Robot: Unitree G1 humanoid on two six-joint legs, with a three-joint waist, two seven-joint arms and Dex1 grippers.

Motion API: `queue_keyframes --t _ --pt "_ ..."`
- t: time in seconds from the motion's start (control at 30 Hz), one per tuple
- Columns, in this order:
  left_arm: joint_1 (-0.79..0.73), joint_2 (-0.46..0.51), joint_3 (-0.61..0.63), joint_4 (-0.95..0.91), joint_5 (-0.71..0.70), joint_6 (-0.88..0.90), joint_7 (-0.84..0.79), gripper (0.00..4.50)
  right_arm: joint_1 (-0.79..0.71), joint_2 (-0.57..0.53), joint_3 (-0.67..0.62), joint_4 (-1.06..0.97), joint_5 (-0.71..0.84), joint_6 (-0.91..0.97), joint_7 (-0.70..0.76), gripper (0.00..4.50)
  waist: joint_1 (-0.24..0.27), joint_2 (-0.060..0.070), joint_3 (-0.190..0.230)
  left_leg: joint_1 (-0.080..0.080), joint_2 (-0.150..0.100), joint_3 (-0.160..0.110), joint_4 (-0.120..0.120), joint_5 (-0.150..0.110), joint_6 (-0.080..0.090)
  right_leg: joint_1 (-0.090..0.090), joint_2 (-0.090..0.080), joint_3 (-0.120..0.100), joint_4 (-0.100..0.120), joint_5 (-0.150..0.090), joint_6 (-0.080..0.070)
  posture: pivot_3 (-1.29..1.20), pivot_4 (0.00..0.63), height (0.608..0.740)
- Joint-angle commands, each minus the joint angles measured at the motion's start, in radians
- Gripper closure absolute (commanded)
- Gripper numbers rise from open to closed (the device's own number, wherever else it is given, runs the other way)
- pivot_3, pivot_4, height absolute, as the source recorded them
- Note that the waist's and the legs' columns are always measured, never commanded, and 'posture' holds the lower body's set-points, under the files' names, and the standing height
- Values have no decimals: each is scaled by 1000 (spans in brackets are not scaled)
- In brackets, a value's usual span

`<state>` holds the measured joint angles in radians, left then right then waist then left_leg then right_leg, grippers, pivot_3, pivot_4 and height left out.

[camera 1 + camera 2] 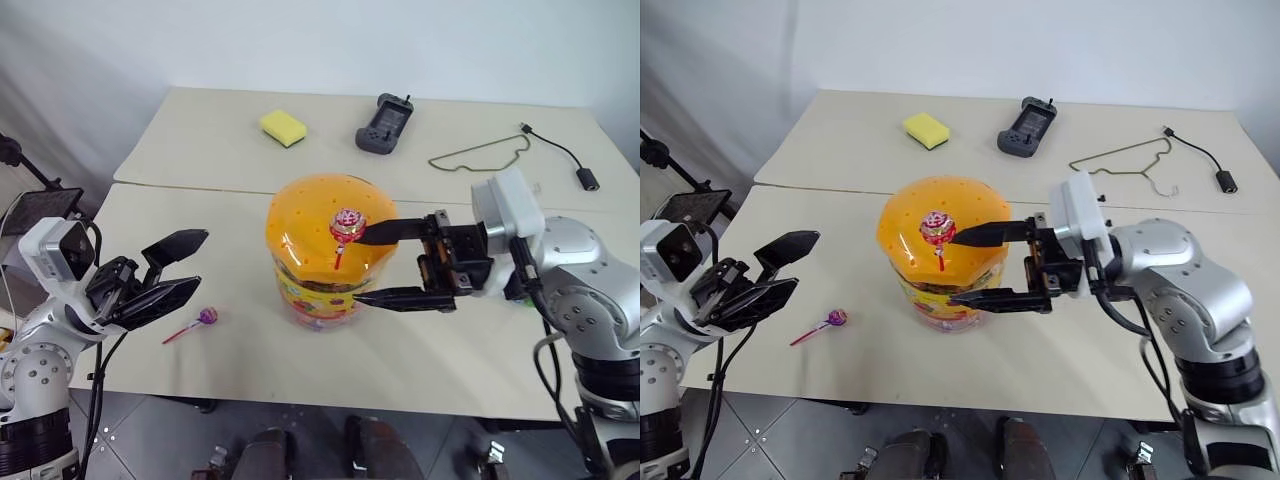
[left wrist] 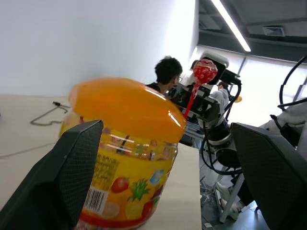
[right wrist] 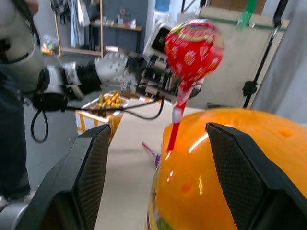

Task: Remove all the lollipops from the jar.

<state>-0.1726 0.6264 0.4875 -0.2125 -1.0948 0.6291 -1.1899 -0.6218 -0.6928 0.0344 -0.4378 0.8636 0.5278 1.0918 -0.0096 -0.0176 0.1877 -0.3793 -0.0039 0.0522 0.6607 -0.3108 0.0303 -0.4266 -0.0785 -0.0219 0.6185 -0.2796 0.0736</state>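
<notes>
Your jar (image 1: 330,262) sits at the centre of the frame on the near table (image 1: 450,340), its orange domed lid on and its yellow fruit label facing you. One red-pink lollipop (image 1: 347,225) stands upright out of the top of the lid, its stick running down into a hole. Your right gripper (image 1: 372,266) comes in from the right side of the frame, pointing toward the jar with its jaws spread apart: one finger reaches just beside the candy head, the other runs lower along the jar's wall, and nothing is clamped between them. Your left gripper (image 1: 178,270) hangs at the lower left, jaws wide and empty, well apart from the jar. A purple lollipop (image 1: 206,317) lies flat on the table between that gripper and the jar.
</notes>
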Motion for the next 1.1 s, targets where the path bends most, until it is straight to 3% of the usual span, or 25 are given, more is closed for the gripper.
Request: queue_keyframes --t 0.03,0.13,0.43,0.73,0.87,1.0,1.1 --pt "4 -10 13 -47 -24 -21 22 0 -17 13 5 4 -22 5 -9 1216 -2 0 0 0 0 0 0 0 0 0 0 0 0 0 0 0 150 740" --pt "20 5 17 -32 -17 -22 4 0 -26 36 23 4 -37 4 -8 1707 -9 0 0 0 0 0 0 1 1 0 0 0 0 0 0 0 150 740" --pt "27 6 58 -34 -46 -37 30 0 -93 77 54 37 -76 17 2 4449 -21 0 0 0 0 0 0 1 0 -1 0 0 2 0 0 0 150 740" --pt "36 -6 63 -42 -48 -50 43 0 -135 141 20 79 -38 55 -34 4449 -21 0 0 0 0 0 -2 1 0 -1 0 0 1 0 0 0 150 740" --pt "15 -6 61 -61 -78 -40 55 0 -173 199 -117 126 137 117 -140 4449 -20 0 0 0 0 0 -2 1 0 -1 0 0 1 0 0 0 150 740" --pt "5 9 46 -88 -95 -31 51 0 -154 95 -228 116 240 204 -139 4449 -15 0 0 0 0 -2 -4 1 0 -1 0 -1 0 0 0 0 150 740" --pt "6 55 3 -128 -50 -33 7 0 -78 -144 -332 174 188 259 -48 4449 -11 0 0 -1 -1 -2 -6 1 1 -1 -1 -1 -2 0 0 0 150 740"
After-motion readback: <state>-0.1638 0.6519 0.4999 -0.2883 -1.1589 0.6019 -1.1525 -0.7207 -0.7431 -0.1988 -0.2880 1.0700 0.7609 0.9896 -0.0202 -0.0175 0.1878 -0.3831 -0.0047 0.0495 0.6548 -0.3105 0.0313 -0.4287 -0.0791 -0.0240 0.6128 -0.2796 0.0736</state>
